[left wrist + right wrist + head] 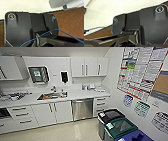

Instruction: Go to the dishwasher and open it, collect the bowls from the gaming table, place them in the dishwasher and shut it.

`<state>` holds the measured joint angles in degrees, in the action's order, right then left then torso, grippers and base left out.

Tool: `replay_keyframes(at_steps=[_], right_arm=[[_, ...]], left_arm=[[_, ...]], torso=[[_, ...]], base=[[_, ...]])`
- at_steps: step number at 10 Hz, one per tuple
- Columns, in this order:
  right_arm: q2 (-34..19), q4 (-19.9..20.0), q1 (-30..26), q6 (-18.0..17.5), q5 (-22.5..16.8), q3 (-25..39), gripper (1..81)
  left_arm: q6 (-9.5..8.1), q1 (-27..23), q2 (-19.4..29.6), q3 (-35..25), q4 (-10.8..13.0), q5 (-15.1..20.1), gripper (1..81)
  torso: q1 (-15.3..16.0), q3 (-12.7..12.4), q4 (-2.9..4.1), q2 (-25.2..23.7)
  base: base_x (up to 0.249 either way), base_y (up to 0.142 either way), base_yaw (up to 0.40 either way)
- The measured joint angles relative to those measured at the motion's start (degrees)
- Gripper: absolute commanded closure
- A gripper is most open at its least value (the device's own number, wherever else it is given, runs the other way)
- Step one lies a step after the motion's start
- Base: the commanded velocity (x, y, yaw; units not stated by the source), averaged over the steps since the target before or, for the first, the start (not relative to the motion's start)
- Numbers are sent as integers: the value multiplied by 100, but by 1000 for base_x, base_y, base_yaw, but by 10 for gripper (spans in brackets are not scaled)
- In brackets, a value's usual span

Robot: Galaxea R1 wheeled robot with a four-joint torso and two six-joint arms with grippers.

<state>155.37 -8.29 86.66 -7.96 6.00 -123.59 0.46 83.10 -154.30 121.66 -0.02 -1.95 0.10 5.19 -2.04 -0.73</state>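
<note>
Dishwasher ahead, door closed, arms not yet on it.

I see the dishwasher [82, 108] under the white counter [75, 95], between the cabinet doors [53, 112] and a drawer stack [101, 104]. I judge its steel door stiff, weighty and slick, so I'd take it by the bar handle [82, 100]. I cannot tell how either gripper's fingers stand.
</note>
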Motion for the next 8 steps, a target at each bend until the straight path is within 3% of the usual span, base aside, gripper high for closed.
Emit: replay_keyframes(at_steps=[8], right_arm=[[1,-5,18,5,-13,-33,10]], left_arm=[[0,24,5,13,0,16,10]], torso=[[-9,0,0,2]], base=[[108,0,0]])
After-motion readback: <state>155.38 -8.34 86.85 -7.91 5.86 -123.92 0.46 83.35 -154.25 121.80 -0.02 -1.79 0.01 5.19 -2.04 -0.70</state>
